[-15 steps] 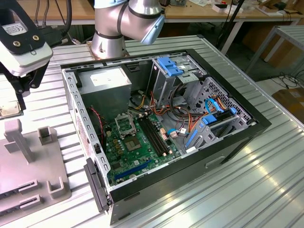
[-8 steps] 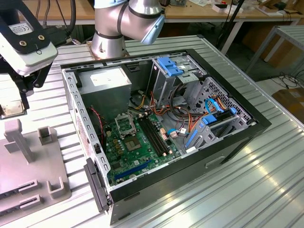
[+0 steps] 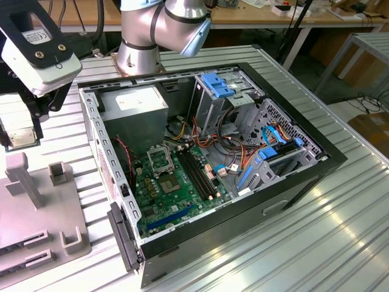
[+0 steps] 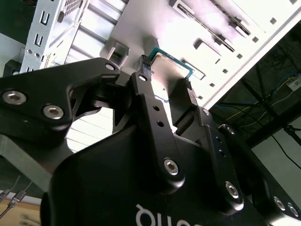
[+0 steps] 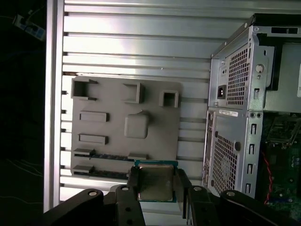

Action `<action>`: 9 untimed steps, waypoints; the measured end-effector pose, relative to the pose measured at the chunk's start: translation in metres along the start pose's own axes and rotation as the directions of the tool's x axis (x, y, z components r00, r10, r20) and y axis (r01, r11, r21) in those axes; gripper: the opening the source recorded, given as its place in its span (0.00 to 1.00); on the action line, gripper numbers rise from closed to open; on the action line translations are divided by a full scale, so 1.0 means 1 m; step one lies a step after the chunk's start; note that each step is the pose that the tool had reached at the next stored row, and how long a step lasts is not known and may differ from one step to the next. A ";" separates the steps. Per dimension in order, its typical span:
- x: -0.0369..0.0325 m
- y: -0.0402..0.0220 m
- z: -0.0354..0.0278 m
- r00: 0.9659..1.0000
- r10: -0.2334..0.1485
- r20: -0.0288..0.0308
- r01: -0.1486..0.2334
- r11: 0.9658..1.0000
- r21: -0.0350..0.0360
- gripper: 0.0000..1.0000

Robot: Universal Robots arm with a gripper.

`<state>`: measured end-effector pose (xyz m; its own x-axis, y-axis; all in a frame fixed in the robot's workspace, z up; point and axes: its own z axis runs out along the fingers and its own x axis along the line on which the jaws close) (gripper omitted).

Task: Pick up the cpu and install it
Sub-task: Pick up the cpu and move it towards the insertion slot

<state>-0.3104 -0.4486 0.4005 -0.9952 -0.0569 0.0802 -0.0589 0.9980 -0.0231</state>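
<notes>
Claw: the gripper (image 5: pixel 157 188) is narrowed onto the cpu (image 5: pixel 155 180), with one black finger (image 4: pixel 155 117) against each of two opposite edges.
Task's thing: the cpu hangs in the claw with its flat metal top towards the first wrist camera. It is outside the computer case (image 3: pixel 292 177) and over one edge of the grey fixture plate (image 5: pixel 108 101).
Why held so: pinching only the edges appears to keep the fingers off the chip's top and underside. It also keeps the chip level, which suits seating it flat.
Fixture plate: it lies on the slatted metal table (image 3: pixel 304 243) just beside the case.
Plate contents: the raised rounded-square pad (image 5: pixel 136 126) in the middle is bare. Two long slots near the chip hold dark strips (image 5: pixel 101 156), likely memory modules. The small square pockets along the far edge look empty.
Case: it lies on its side with the side panel off, so the green motherboard (image 3: pixel 182 191) faces up and can be reached from above.
Case contents: a grey power supply (image 3: pixel 134 112), blue drive brackets (image 3: pixel 216 85), loose coloured cables (image 3: pixel 237 152) and long black memory slots (image 3: pixel 197 173).
Socket: the silver socket frame (image 3: pixel 159 161) on the board looks hollow, with no chip in it. It is well apart from the cpu.
Progress: judged, the pick is done and the install is not.
</notes>
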 end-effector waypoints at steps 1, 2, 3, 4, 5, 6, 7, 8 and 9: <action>-0.0007 0.0000 -0.0001 1.000 0.000 0.000 0.000 1.000 0.000 0.41; -0.0016 -0.0001 -0.0001 1.000 0.000 0.000 0.000 1.000 0.000 0.41; -0.0021 -0.0001 -0.0002 1.000 0.000 0.000 0.000 1.000 0.000 0.41; -0.0030 -0.0002 -0.0002 1.000 0.000 0.000 0.000 1.000 0.000 0.41; -0.0038 -0.0002 -0.0003 1.000 0.000 0.000 0.000 1.000 0.000 0.41; -0.0043 -0.0003 -0.0004 1.000 0.000 0.000 0.000 1.000 0.000 0.41; -0.0048 -0.0003 -0.0004 1.000 0.000 0.000 0.000 1.000 0.000 0.41; -0.0055 -0.0003 -0.0005 1.000 0.000 0.000 0.000 1.000 0.000 0.41; -0.0064 -0.0004 -0.0005 1.000 0.000 0.000 0.000 1.000 0.000 0.41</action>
<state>-0.3040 -0.4486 0.4006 -0.9952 -0.0569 0.0802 -0.0589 0.9980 -0.0232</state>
